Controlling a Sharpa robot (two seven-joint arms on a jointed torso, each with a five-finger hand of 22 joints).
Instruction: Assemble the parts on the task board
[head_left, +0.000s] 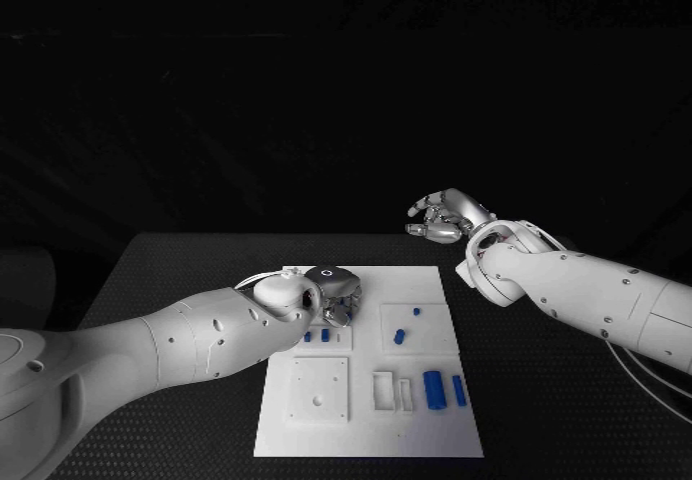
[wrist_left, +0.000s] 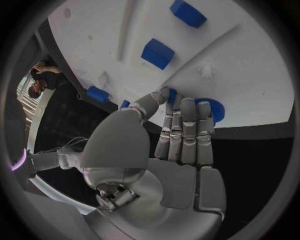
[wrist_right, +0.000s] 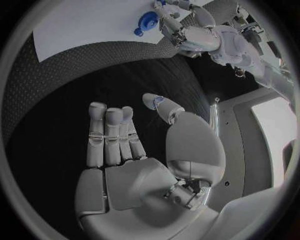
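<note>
Over the task board (head_left: 433, 290), left hand (head_left: 335, 290) fingers (wrist_left: 187, 130) touch a blue gear (wrist_left: 212, 109).

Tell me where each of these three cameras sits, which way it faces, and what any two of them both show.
Head view: on the robot's head, looking down at the task board; both arms enter, the left hand at the board's far edge, the right hand raised beyond it.
Left wrist view: behind the left hand, facing the board and a blue gear at its fingertips.
Right wrist view: behind the empty right hand, facing the black backdrop beyond the table.
Shared: both wrist views show the gear.
</note>
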